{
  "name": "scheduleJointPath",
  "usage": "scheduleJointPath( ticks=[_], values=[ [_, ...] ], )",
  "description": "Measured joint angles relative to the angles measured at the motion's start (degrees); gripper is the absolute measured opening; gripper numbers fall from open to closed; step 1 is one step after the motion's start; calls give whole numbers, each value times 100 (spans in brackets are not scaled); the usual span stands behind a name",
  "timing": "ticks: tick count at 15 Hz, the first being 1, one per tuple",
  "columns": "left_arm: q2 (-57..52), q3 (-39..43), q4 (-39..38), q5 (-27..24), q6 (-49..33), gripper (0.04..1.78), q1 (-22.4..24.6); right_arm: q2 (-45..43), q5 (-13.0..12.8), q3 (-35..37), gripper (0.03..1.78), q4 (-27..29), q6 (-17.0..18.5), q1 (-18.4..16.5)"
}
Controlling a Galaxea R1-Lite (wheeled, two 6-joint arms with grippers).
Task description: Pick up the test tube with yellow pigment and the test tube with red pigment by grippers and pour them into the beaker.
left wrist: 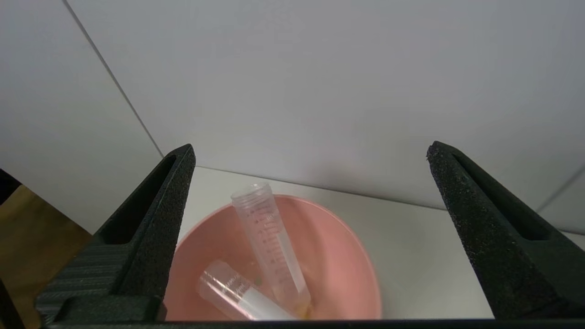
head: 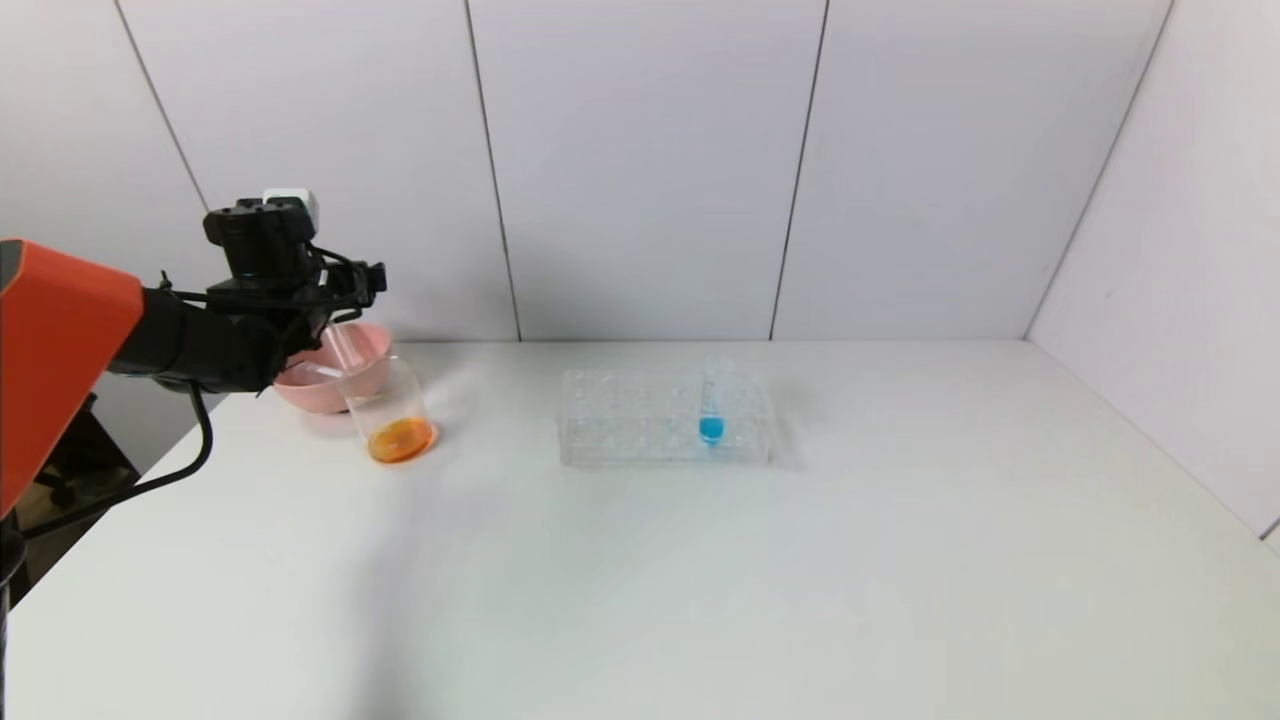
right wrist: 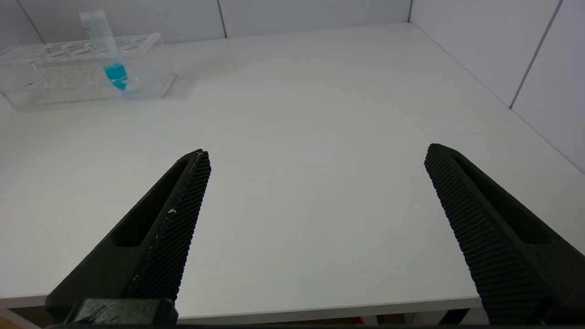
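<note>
Left wrist view: left tool [left wrist: 311, 228], spread wide and empty, hangs above the pink bowl [left wrist: 356, 256] holding two emptied tubes [left wrist: 269, 246]—light, slick, brittle, best gripped mid-barrel—beside the orange-filled beaker [head: 392, 410].

Left end effector [left wrist: 311, 237], jaws spread wide, hangs over the pink bowl [head: 375, 352] at the table's [head: 900, 560] far-left corner, hemmed by the back wall [head: 640, 170] behind and the beaker [head: 393, 412] touching the bowl's front. Two tubes [left wrist: 269, 246] lie crossed inside the bowl, filling its floor. Clear rack [head: 640, 432] with the blue tube [head: 712, 405] blocks mid-table; the near and right table is open, with the right end effector [right wrist: 315, 201], jaws wide, at the near edge.
</note>
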Motion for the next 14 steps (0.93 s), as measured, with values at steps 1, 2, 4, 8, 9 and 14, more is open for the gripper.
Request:
scheduleJointPath(
  ticks=[1, 2, 4, 8, 9, 14],
  values=[
    [-344, 367, 0, -16, 4, 176, -100, 0, 2, 0, 171, 0, 0, 0],
    [-697, 724, 0, -22, 9, 176, -189, 0, 2, 0, 171, 0, 2, 0],
    [-1510, 1443, -4, -44, 50, 176, -357, 0, 2, 0, 171, 0, -2, 0],
    [-3263, 2660, -32, -71, 393, 176, -475, 0, 5, 0, 171, 0, -2, 0],
    [-3721, 2847, -32, -61, 505, 176, -478, 0, 2, 0, 171, 0, -2, 0],
    [-6127, 3277, 327, 144, 1313, 176, -302, 0, 2, 0, 171, 0, -2, 0]
  ],
)
